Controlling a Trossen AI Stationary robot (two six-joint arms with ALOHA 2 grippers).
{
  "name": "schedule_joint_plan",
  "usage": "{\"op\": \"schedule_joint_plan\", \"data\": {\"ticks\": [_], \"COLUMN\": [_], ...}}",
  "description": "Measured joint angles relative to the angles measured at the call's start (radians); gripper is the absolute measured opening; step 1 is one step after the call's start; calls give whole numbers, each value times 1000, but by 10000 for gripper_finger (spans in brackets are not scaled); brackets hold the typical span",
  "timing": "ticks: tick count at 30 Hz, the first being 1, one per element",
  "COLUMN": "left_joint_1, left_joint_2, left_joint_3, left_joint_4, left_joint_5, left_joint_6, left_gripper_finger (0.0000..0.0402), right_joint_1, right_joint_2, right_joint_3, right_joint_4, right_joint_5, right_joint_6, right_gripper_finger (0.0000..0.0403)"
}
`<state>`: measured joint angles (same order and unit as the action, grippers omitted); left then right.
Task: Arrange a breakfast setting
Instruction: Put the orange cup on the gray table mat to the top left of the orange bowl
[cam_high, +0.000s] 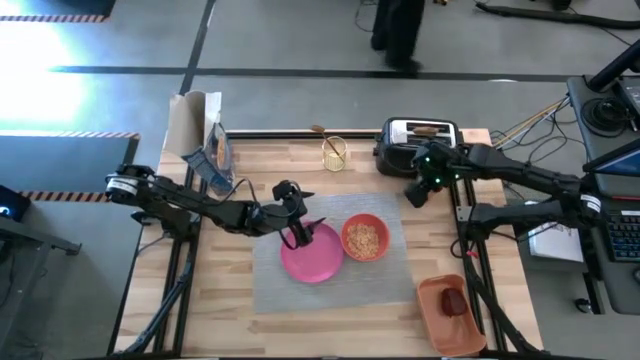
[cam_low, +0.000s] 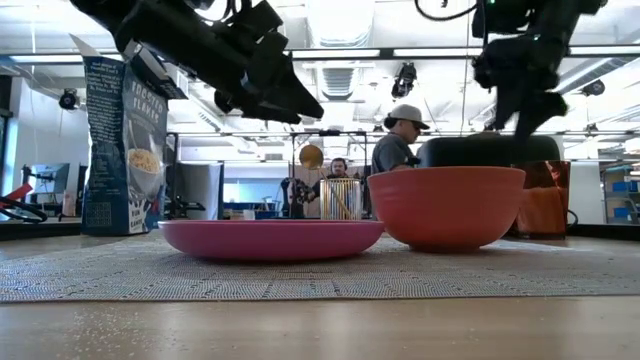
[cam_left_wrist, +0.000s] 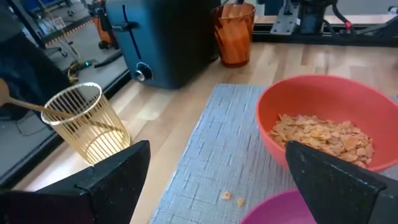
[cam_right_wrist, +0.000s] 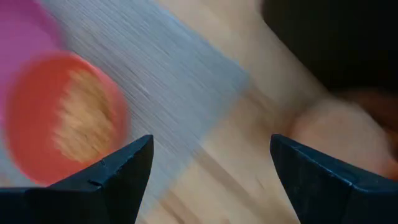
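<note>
Toast slice (cam_high: 430, 128), in toaster (cam_high: 418, 143) slot at table's far edge: likely light, stiff, crumbly, take by exposed top edge w/ gentle pinch; right gripper (cam_high: 418, 190) fingers apart, empty, nearby; left gripper (cam_high: 297, 237) apart, empty, over pink plate (cam_high: 312, 255).

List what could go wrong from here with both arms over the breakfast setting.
The open left gripper hangs over the pink plate, close to the cereal-filled orange bowl; a swing could knock the bowl and spill more flakes onto the placemat. The open right gripper hovers beside the toaster and might bump it.
</note>
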<state>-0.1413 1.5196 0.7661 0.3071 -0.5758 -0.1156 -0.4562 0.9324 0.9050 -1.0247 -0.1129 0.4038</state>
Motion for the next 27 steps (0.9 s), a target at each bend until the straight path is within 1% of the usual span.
{"op": "schedule_joint_plan", "data": {"ticks": [3, 6, 13, 15, 20, 23, 27], "left_joint_1": [0, 0, -1, -1, -1, -1, -1], "left_joint_2": [4, 14, 16, 16, 16, 16, 16], "left_joint_3": [-2, -2, -2, -2, -2, -2, -2], "left_joint_4": [1, 25, 37, 37, 36, 31, 31], "left_joint_5": [0, 0, 14, 14, 14, 14, 14], "left_joint_6": [-25, -24, -25, -25, -25, -25, -25], "left_gripper_finger": [357, 357, 357, 357, 357, 357, 357], "right_joint_1": [0, 0, 0, 0, 0, 0, 0], "right_joint_2": [36, 63, 122, 151, 218, 245, 263], "right_joint_3": [60, 92, 89, 71, 42, 41, 41], "right_joint_4": [-138, -197, -215, -223, -232, -229, -223], "right_joint_5": [12, 13, 20, 48, 160, 189, 194], "right_joint_6": [27, 42, 42, 42, -6, -24, -57], "right_gripper_finger": [311, 311, 311, 311, 311, 308, 296]}}
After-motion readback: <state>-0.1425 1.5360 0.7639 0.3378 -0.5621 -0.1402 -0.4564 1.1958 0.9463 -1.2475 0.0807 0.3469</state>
